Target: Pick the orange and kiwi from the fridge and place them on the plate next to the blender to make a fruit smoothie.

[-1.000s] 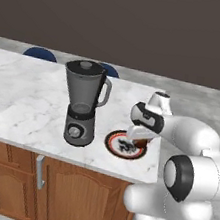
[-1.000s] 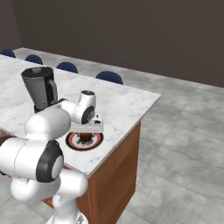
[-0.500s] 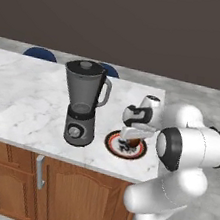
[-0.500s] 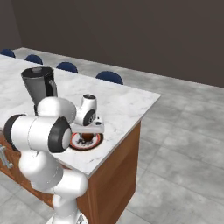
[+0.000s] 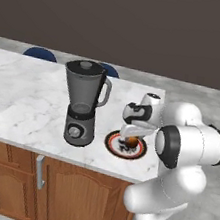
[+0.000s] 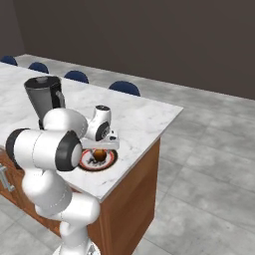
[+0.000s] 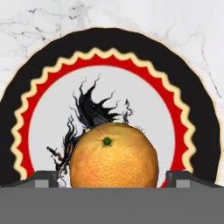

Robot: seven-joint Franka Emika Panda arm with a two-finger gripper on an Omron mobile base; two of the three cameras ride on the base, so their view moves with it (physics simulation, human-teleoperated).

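Marble counter [image 5: 23,97] in our left base view carries the dark grey blender [image 5: 84,103]; just beside it, our gripper [image 5: 129,141] hovers over the round dark-rimmed plate [image 5: 112,144]. Right base view: the small orange-brown orange [image 6: 99,155] rests on that plate. Hand view: fingertips [image 7: 43,178] stand apart, flanking the orange without touching.

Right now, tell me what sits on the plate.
The orange rests on the plate, between the fingertips of the hand. The orange hides the plate centre beneath it.

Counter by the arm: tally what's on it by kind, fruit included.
Blender: 1
Plate: 1
Orange: 1, on the plate between the tips of the gripper
Kiwi: 0
Total: 3
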